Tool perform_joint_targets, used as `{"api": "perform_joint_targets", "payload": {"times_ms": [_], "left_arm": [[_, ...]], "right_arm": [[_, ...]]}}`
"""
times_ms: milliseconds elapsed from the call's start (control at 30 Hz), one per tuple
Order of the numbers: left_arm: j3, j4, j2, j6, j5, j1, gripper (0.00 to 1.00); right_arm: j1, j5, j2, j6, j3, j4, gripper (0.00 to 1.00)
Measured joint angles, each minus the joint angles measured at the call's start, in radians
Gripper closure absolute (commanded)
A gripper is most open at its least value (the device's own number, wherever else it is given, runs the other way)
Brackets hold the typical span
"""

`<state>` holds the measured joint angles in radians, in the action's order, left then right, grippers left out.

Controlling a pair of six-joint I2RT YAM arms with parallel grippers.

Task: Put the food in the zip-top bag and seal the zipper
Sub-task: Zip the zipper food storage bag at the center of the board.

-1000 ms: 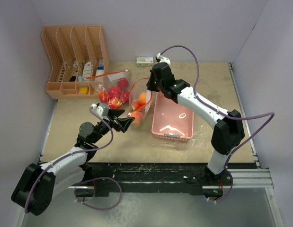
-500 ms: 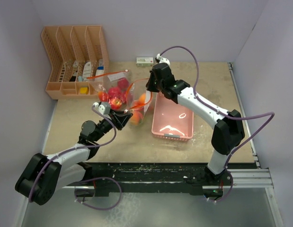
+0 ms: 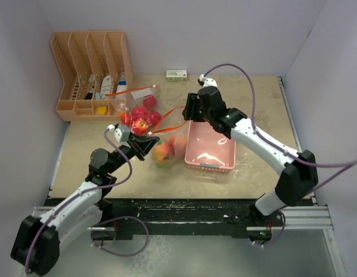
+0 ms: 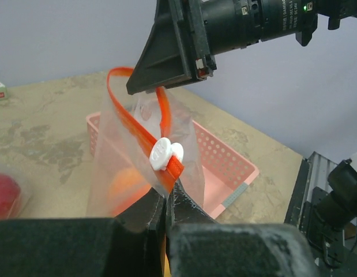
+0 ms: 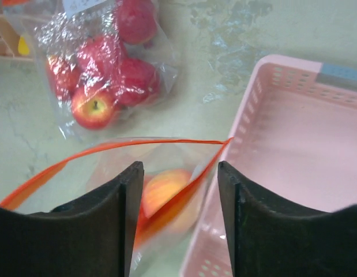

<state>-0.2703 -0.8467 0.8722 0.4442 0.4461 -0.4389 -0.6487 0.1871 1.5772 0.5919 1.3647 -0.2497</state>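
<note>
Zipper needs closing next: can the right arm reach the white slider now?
Probably yes: the right fingers stand open above the bag with nothing between them and the slider, though the left fingers pinch the zipper right beside it.

The overhead camera looks down from behind over the whole bench. The left wrist camera looks close and level past its fingers; the right wrist one looks down at a slant. All share the zip-top bag and pink basket.
</note>
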Motion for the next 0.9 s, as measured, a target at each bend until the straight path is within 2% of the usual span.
{"api": "perform_joint_targets", "payload": {"times_ms": [67, 133, 267, 400, 533, 633, 733, 767, 900], "left_arm": [[0.000, 0.086, -0.093, -0.005, 0.011, 0.000, 1.00], [0.000, 0.149, -0.161, -0.010, 0.023, 0.000, 1.00], [0.000, 0.253, -0.225, -0.009, 0.057, 0.000, 1.00], [0.000, 0.282, -0.188, 0.018, 0.118, 0.000, 1.00], [0.000, 0.320, -0.152, 0.056, 0.169, 0.000, 1.00], [-0.009, 0.391, -0.174, 0.072, 0.190, 0.000, 1.00], [-0.059, 0.497, -0.203, 0.070, 0.195, 0.000, 1.00], [-0.090, 0.547, -0.214, 0.068, 0.192, 0.000, 1.00], [-0.211, 0.725, -0.246, 0.042, 0.168, 0.000, 1.00]], "right_arm": [[0.000, -0.004, -0.072, -0.043, -0.034, 0.002, 0.29], [0.000, -0.034, -0.162, -0.095, -0.073, 0.016, 0.26], [0.002, -0.166, -0.331, -0.206, -0.146, 0.104, 0.32], [0.002, -0.428, -0.414, -0.316, -0.203, 0.230, 0.36], [0.000, -0.674, -0.384, -0.395, -0.253, 0.349, 0.40], [0.000, -0.841, -0.312, -0.449, -0.257, 0.414, 0.47], [0.000, -0.978, -0.237, -0.496, -0.243, 0.451, 0.68], [0.000, -1.025, -0.212, -0.508, -0.233, 0.460, 0.71], [-0.001, -1.166, -0.143, -0.519, -0.193, 0.525, 0.68]]}}
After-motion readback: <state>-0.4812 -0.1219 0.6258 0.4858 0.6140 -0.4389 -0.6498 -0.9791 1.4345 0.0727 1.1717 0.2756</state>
